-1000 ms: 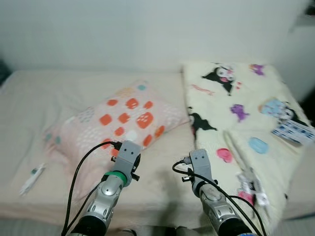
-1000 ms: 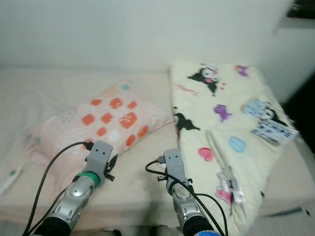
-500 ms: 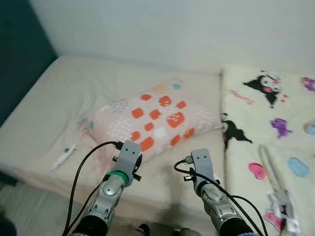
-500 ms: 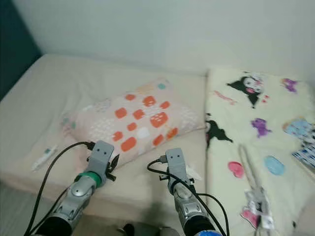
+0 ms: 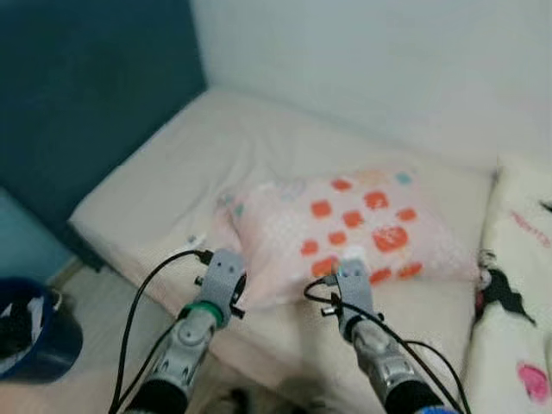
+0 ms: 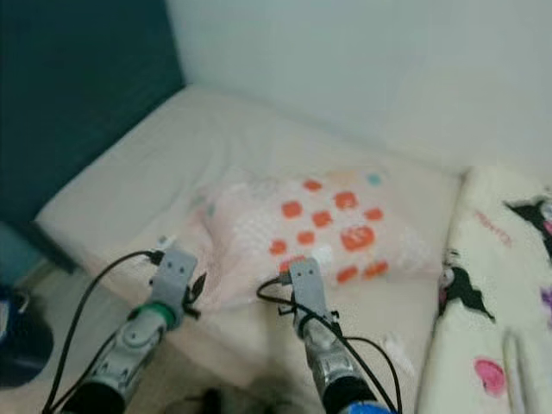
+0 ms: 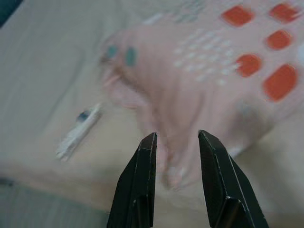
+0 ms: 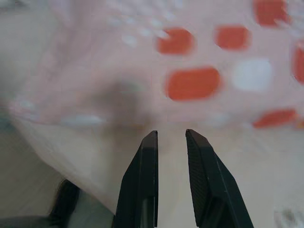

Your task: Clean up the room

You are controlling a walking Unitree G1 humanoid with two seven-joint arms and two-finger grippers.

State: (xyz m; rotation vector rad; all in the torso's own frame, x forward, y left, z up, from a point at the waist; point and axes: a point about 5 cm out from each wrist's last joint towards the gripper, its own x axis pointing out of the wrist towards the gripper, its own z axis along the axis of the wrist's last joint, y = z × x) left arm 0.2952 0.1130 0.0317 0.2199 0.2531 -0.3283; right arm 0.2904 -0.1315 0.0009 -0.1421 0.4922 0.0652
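Note:
A pink pillow point(image 5: 358, 228) with orange patches lies on the beige bed point(image 5: 172, 185). Both arms are held low in front of the bed's near edge. My left gripper point(image 7: 177, 137) is open above the pillow's corner point(image 7: 171, 118), with nothing between its fingers. A small white pen-like item point(image 7: 78, 132) lies on the sheet beside that corner, also seen on the bed edge point(image 5: 192, 242). My right gripper point(image 8: 171, 134) is open by a narrow gap and empty, over the sheet just before the pillow's orange-patched side point(image 8: 192, 83).
A cream blanket point(image 5: 517, 293) with cartoon figures covers the bed's right part. A dark teal headboard point(image 5: 86, 78) stands at the left. On the floor at the lower left is a blue bin point(image 5: 30, 332) with things in it.
The camera has swung left: the blanket slid to the right edge, and the teal headboard and blue bin came into view. Both arms keep the same pose.

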